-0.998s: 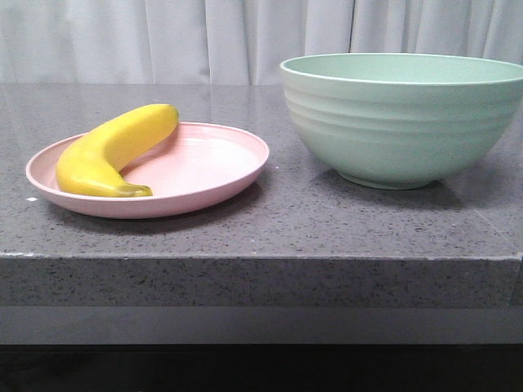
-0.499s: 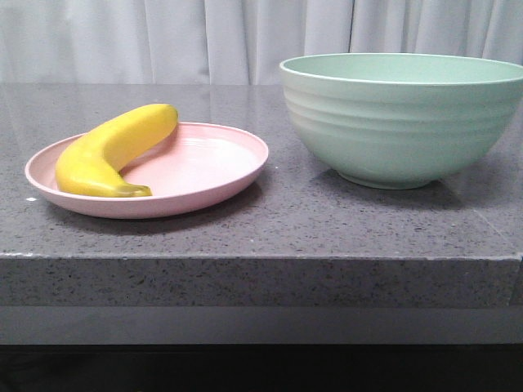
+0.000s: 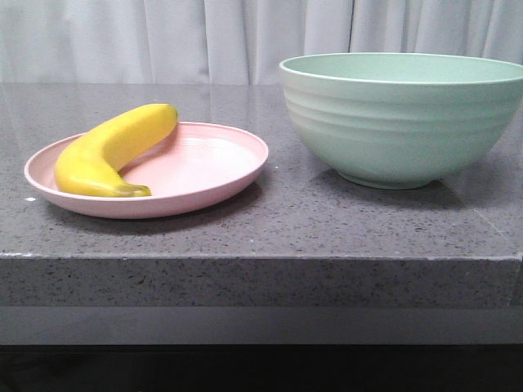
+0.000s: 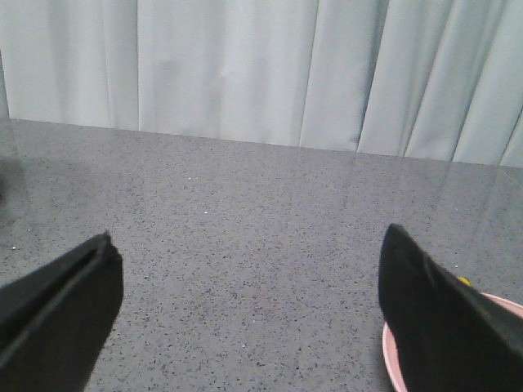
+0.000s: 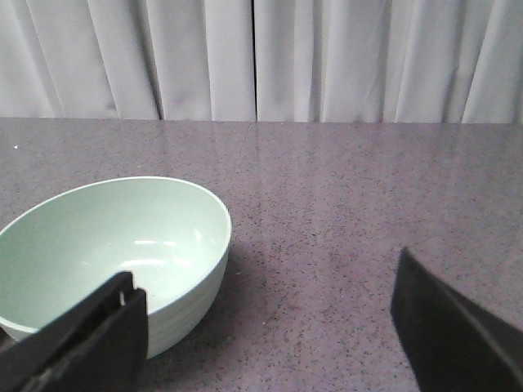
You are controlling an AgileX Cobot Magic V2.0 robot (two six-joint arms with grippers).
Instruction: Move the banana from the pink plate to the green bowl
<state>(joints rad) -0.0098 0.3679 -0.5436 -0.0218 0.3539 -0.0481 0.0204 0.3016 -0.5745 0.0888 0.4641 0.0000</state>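
Observation:
The yellow banana point(image 3: 110, 149) lies on the left half of the pink plate point(image 3: 212, 167), on the left of the grey stone table in the front view. The green bowl point(image 3: 400, 118) stands to the right of the plate and is empty. No gripper shows in the front view. My left gripper point(image 4: 249, 314) is open and empty over bare table, with the plate's rim point(image 4: 391, 355) and a speck of the banana point(image 4: 464, 281) beside one finger. My right gripper point(image 5: 265, 327) is open and empty, with the bowl point(image 5: 106, 245) beside one finger.
A white curtain point(image 3: 163, 41) hangs behind the table. The table's front edge point(image 3: 261, 257) runs across the front view, below the plate and bowl. A strip of grey table separates the plate from the bowl.

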